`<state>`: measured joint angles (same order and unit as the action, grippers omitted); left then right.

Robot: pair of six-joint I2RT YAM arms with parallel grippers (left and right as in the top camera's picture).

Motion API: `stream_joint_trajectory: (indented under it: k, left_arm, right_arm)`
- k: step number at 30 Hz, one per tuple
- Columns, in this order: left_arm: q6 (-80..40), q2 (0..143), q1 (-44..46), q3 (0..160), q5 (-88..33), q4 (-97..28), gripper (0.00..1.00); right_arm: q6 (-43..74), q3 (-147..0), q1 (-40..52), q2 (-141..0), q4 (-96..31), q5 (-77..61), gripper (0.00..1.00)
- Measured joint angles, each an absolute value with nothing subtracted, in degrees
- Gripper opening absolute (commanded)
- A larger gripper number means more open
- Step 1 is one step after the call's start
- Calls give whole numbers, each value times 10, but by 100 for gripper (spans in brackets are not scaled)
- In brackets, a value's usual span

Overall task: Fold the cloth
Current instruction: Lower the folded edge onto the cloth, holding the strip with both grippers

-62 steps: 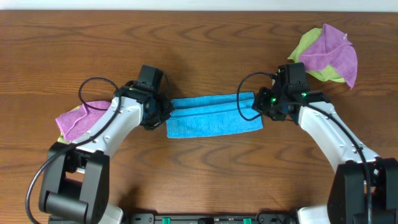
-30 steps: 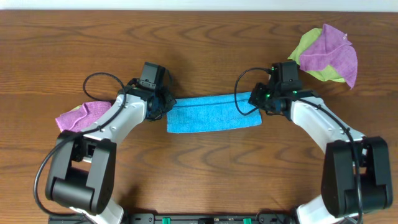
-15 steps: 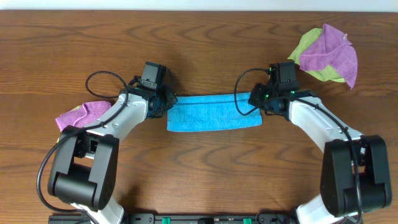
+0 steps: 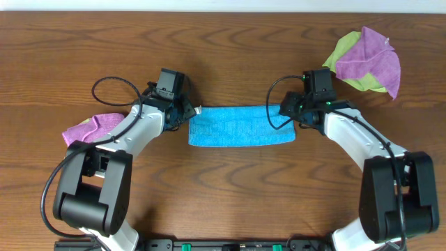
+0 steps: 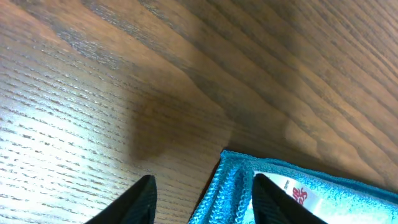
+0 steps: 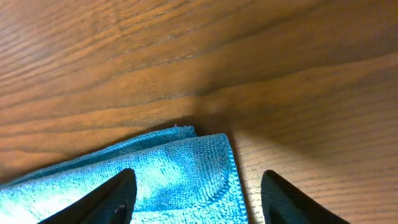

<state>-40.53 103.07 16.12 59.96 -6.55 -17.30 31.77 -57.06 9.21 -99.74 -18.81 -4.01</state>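
The bright blue cloth [image 4: 240, 125] lies flat on the wooden table as a long folded strip. My left gripper [image 4: 189, 113] stands open at its upper left corner. In the left wrist view that corner [image 5: 231, 182], with a white label, lies on the table between the gripper's [image 5: 203, 180] spread black fingers [image 5: 142, 200]. My right gripper [image 4: 289, 111] stands open at the upper right corner. The right wrist view shows that corner of the cloth [image 6: 168, 168] lying between the right gripper's [image 6: 198, 174] fingers [image 6: 289, 199], with neither finger pressing it.
A purple cloth over a lime-green one [image 4: 366, 59] is bunched at the back right. Another purple and lime-green bundle [image 4: 90, 129] lies beside the left arm. Cables loop over both wrists.
Both grippers carried the cloth's edge toward the far side, then opened and let go of its corners. The strip now lies flatter.
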Motion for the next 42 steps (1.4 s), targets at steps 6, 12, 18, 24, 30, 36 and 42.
stream_joint_trajectory:
  k: [6,12,18,24,30,36,42]
  left_arm:
    - [-392,1031,159,608,-63,-210,67]
    - [-359,1017,152,679,-58,-322,81]
    - [-307,1014,152,751,-58,-421,97]
    - [-263,1013,152,782,-82,-453,95]
    - [-239,1014,152,785,-117,-456,95]
    - [-231,1013,152,785,-134,-456,90]
    - [-220,1013,157,785,-142,-447,74]
  right_arm:
    - [350,-571,92,-977,-208,-40,70]
    - [416,-574,77,-884,-325,-43,75]
    - [468,-575,32,-856,-416,-96,68]
    - [495,-575,-11,-856,-460,-164,71]
    - [489,-536,-36,-856,-416,-217,84]
    - [488,-411,-50,-856,-287,-285,79]
    - [503,-336,-51,-855,-192,-331,75]
